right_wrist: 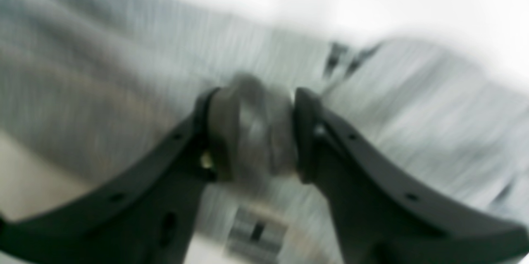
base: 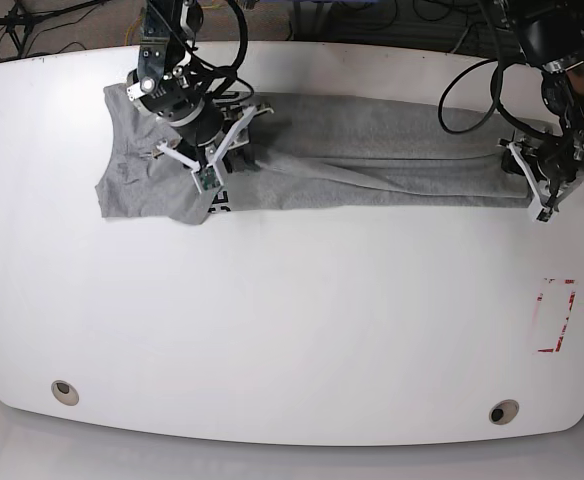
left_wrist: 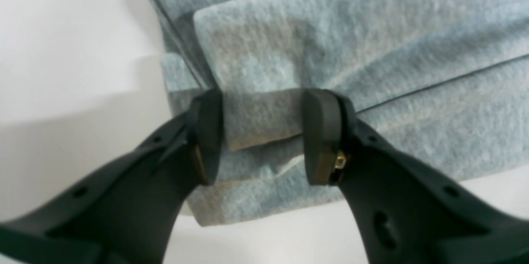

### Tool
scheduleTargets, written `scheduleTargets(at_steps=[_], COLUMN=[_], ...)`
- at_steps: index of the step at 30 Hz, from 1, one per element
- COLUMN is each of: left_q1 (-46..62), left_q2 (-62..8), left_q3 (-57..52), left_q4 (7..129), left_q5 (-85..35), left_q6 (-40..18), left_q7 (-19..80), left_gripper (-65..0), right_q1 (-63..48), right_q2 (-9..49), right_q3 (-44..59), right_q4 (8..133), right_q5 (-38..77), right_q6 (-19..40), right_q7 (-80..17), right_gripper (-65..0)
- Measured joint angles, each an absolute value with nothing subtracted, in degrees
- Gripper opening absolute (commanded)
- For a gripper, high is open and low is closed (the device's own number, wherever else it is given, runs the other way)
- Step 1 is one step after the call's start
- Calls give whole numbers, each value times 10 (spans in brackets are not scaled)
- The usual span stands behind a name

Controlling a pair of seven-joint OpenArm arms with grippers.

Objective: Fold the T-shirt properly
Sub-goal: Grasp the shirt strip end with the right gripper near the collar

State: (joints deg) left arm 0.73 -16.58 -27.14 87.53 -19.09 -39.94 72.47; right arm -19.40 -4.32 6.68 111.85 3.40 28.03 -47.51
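- Roughly midway, by the look of it: T-shirt (base: 372, 160) already doubled lengthwise into a long narrow band across the far side of the white table (base: 292, 330), sleeve end on the base view's left still spread wide and unfolded.
- Still to do, as a judgement: tucking that wide end in, then folding the band crosswise into a compact stack.
- At the base view's left, right gripper (right_wrist: 253, 132) closed over a bunched ridge of grey cloth, fabric filling the gap between the jaws; wrist picture blurred, so firmness of the hold impossible to tell.
- Around that claw: shirt stretching away on both sides and beyond the tips, dark lettering (base: 219, 203) just beside it.
- At the base view's right, left gripper (left_wrist: 262, 136) closed on a folded strip at the hem corner, fabric filling the gap between its pads.
- Around that claw: stacked layers beyond and beneath the tips, bare table off to the side and behind.
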Motion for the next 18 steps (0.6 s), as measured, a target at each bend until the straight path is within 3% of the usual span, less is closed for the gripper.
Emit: scheduleTargets(at_steps=[18], left_q1=[4], left_q2=[-166], left_q3=[-271], left_q4=[875], left_q5=[-191], left_q6=[-399], left_q7=[725], left_gripper=[-375], right_q1=[-282], right_q2=[-18], right_q3=[68], right_q4=[1155], right_q5=[34], right_q6=[280], right_q7=[-476], right_gripper=[-479])
